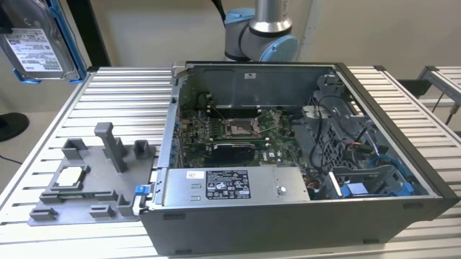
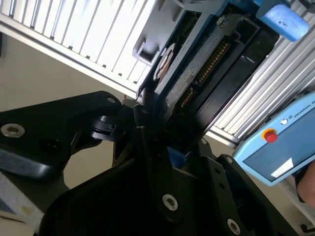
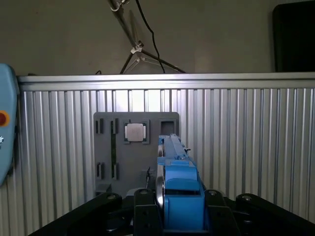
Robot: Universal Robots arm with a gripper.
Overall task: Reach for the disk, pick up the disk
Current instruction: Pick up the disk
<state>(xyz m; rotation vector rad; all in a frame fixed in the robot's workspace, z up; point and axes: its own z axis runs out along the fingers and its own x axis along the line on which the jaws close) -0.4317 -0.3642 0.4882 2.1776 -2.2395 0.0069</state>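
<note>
The disk, a silver-grey drive with a white label and blue rails, hangs in the air above the table's far corner at the exterior view's left. In the first wrist view the disk shows edge-on, with its blue rail between the black fingers of my gripper. The second wrist view shows the disk from its connector side, slanting out of my gripper. My gripper is shut on the disk, which is lifted off every surface.
An open computer case takes up the middle of the ribbed metal table. A grey fixture tray lies beside it, holding a small square chip. A blue teach pendant is near the table edge.
</note>
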